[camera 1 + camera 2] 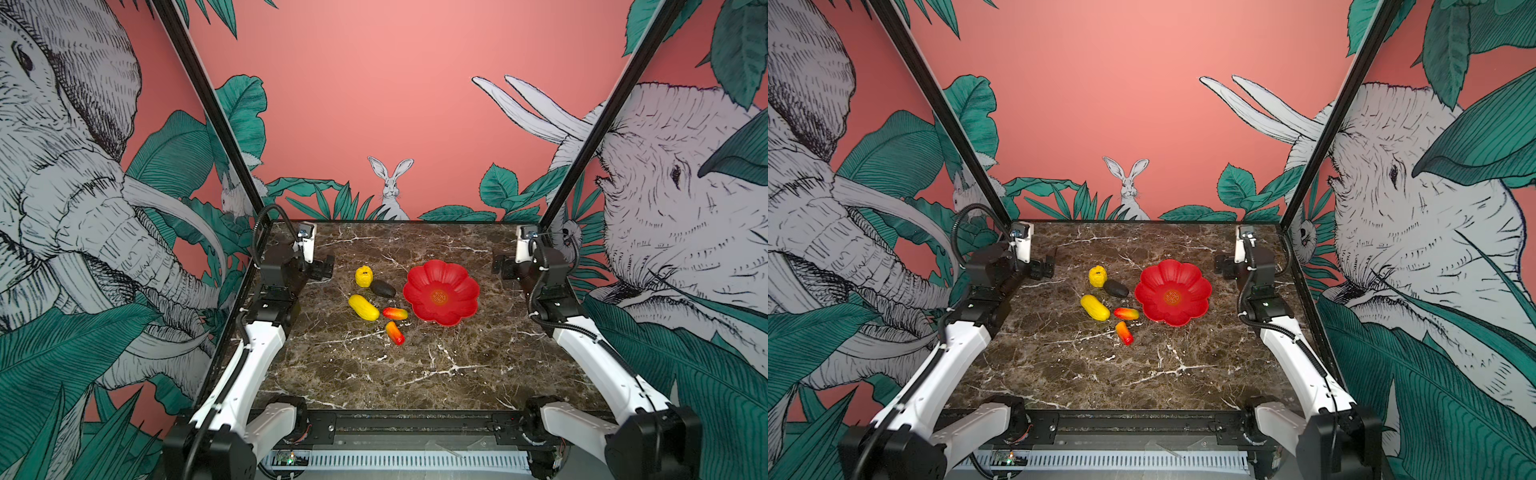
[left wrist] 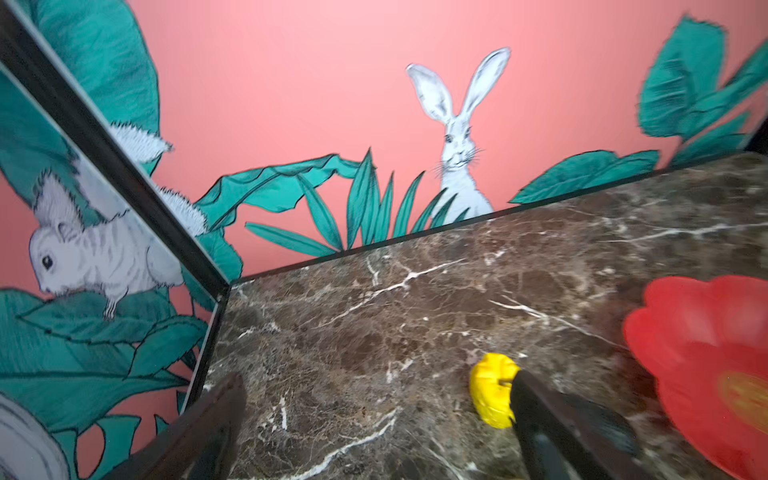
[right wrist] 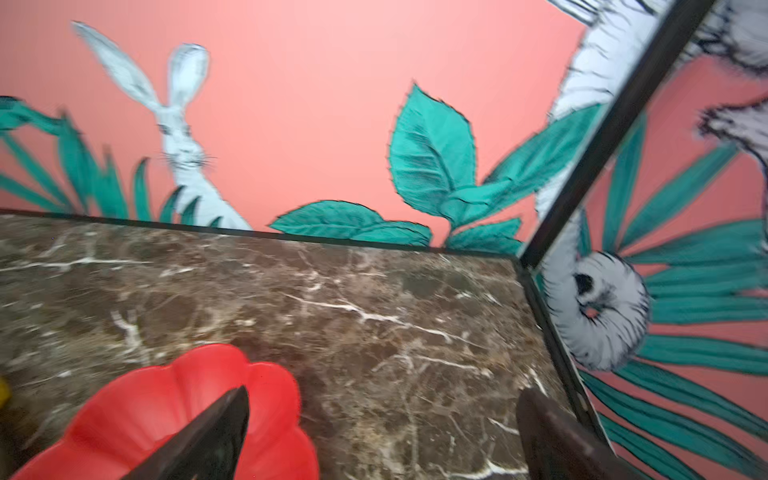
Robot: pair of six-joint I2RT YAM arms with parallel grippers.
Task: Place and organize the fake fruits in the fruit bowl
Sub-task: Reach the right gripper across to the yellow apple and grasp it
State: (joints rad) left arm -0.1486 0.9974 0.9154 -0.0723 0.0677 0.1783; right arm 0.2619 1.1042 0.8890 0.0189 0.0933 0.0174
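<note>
Five fake fruits lie on the marble left of the fruit bowl in both top views: a stubby yellow one, a black-brown oval, a long yellow one and two red-orange oblong ones. The red flower-shaped bowl holds nothing. My left gripper hovers open at the far left, its fingers wide apart in the left wrist view, where the stubby yellow fruit shows just beyond one fingertip. My right gripper stands open at the far right, beside the bowl.
The brown marble tabletop is walled by printed panels at the back and both sides, with black frame posts at the rear corners. Both white arms run along the table's side edges.
</note>
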